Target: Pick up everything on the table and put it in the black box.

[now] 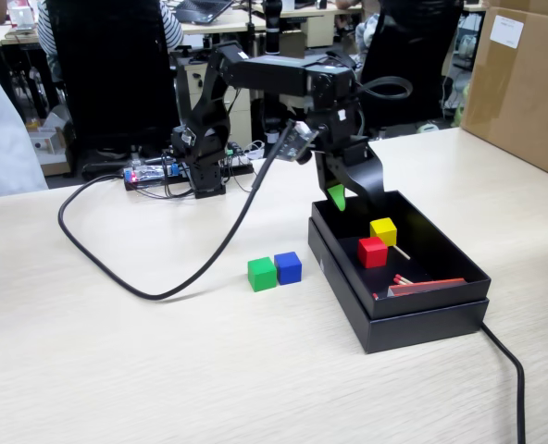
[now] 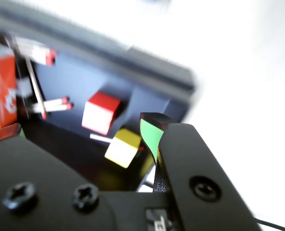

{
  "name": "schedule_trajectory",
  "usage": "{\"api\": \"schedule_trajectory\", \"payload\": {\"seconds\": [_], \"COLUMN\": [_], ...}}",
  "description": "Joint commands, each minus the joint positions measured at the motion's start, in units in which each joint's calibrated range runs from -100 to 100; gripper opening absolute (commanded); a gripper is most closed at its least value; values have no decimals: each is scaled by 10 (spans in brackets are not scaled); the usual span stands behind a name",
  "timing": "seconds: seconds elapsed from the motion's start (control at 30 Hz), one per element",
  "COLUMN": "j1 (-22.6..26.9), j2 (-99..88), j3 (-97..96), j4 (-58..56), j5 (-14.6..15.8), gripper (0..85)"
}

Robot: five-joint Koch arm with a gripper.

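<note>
While the wide beige wood-grain desk [image 1: 117,370] carries a shallow matte black cardboard box [image 1: 422,319] holding small red [image 1: 372,252] and yellow cubes [image 1: 383,230], green [image 1: 262,274] and blue cubes [image 1: 288,267] sit beside it; the black pincer [image 1: 342,196] hovers above, grip unclear.

Your fixed view stands off the table's [image 1: 117,370] near edge, raised, looking down and across toward the arm at the far side, your wrist view rides close behind the gripper [image 2: 149,134], blurred, both share the black box [image 1: 413,319] interior.
</note>
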Motion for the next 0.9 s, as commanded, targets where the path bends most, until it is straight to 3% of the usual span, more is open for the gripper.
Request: {"api": "schedule_trajectory", "payload": {"seconds": [0.0,0.2,0.5,0.87], "j1": [-18,-58,-114,-134], "j2": [-144,-315,-581,-618], "j3": [-28,-191,-500,-591], "j4": [4,66,237,301], "j5": [-5,-25,-25,-33], "gripper": [488,500,493,485]}}
